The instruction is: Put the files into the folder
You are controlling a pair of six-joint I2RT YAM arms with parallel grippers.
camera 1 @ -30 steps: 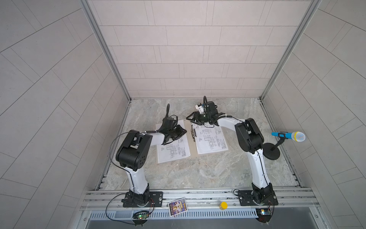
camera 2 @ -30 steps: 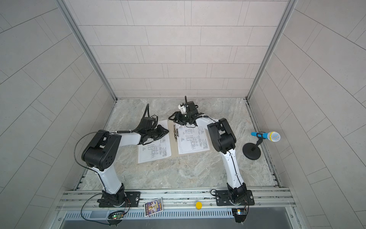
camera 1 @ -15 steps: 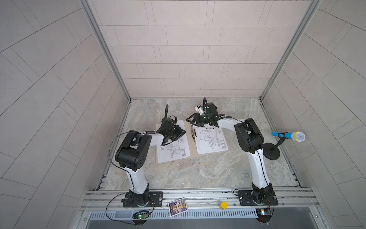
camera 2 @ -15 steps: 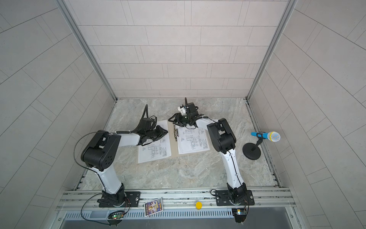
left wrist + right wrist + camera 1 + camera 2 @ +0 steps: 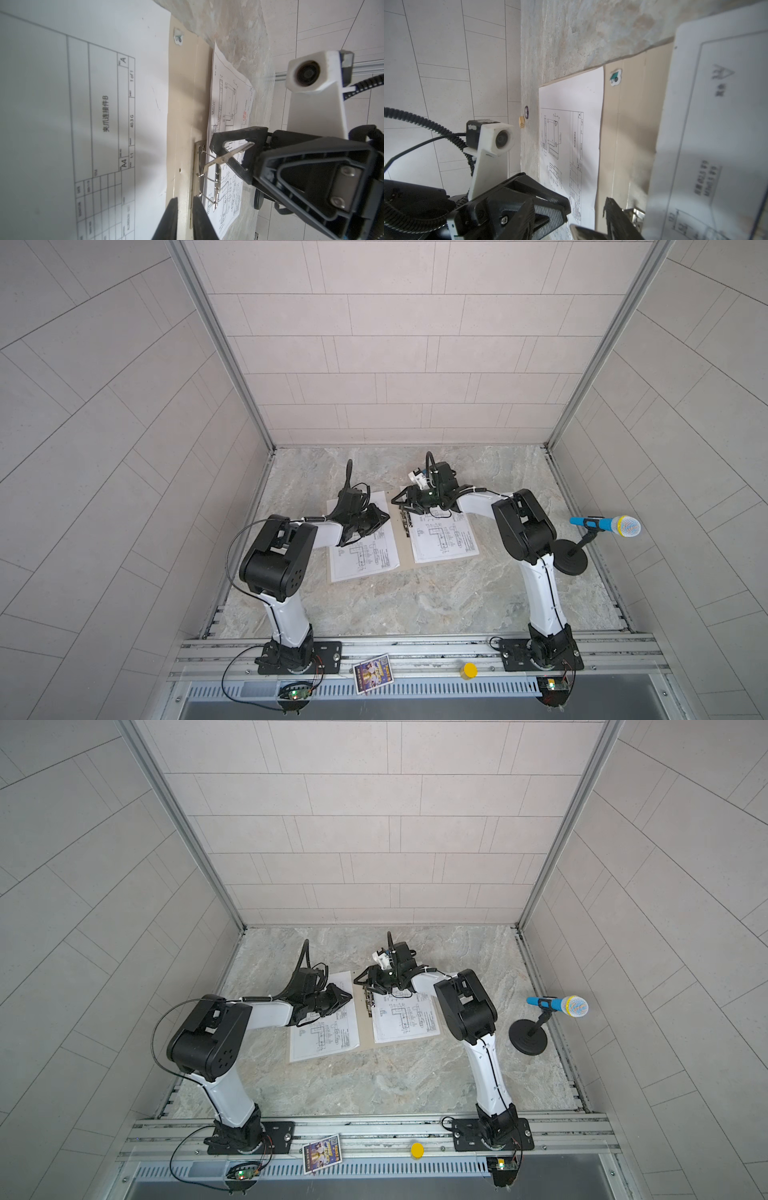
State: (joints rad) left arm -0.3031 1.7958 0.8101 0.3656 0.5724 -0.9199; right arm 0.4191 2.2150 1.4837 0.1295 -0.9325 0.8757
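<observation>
The tan folder lies open and flat on the marble table. One printed file rests on its left half. Another file, with a small red mark, rests on the right half. My left gripper is low over the bare spine strip, its fingers narrowly apart with nothing between them. My right gripper is at the silver clip. The clip's raised lever sits by one of its fingers, and the jaws stand apart.
A blue microphone on a black round stand is at the right wall. A colourful picture card and a yellow cap lie on the front rail. A small tan block sits beyond the folder's left edge.
My right gripper's jaws have narrowed slightly at the clip. The left arm, folder and sheets have not visibly moved.
</observation>
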